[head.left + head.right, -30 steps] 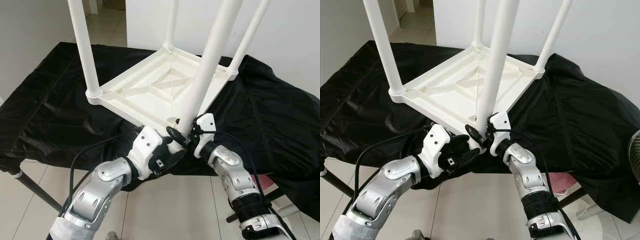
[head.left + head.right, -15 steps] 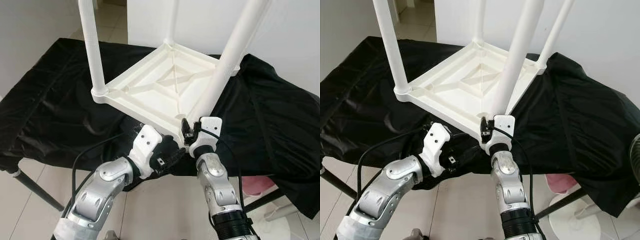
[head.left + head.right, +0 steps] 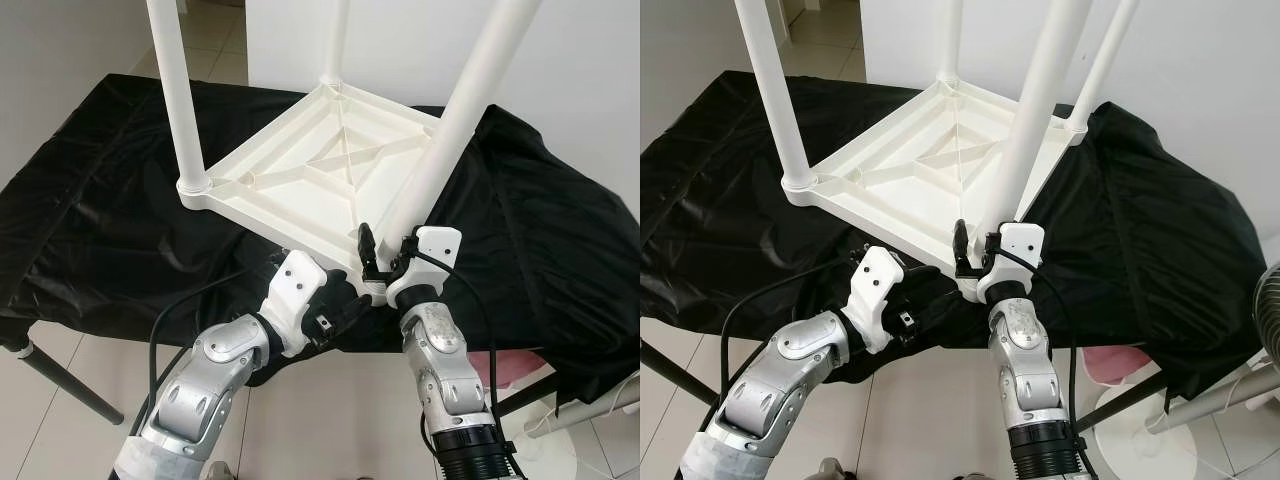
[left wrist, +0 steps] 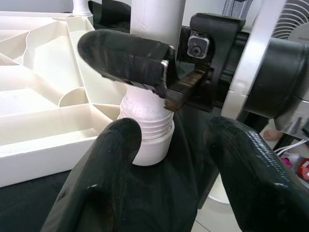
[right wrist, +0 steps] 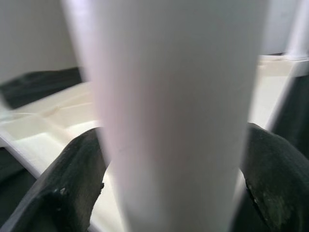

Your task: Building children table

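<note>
The white children's table (image 3: pixel 262 196) lies upside down on a black cloth, with its legs pointing up. The near leg (image 3: pixel 452 125) leans to the right, and its threaded end (image 4: pixel 146 121) sits in the near corner socket (image 4: pixel 150 151). My right gripper (image 3: pixel 385 255) is shut on this leg just above the socket. The leg (image 5: pixel 174 106) lies between its fingers (image 5: pixel 72 188) in the right wrist view. My left gripper (image 4: pixel 169 159) is open just below the same corner, one finger on each side of the socket, holding nothing.
The black cloth (image 3: pixel 110 200) covers the work table and hangs over its front edge. A white wall stands behind it. A fan (image 3: pixel 1270 305) and a pink object (image 3: pixel 1105 365) are on the tiled floor to the right. A dark metal table leg (image 3: pixel 60 385) slants at the left.
My right forearm has swung in from the right to stand almost straight under the corner. Its wrist has turned around the leg's base. The left arm has stayed at the corner.
</note>
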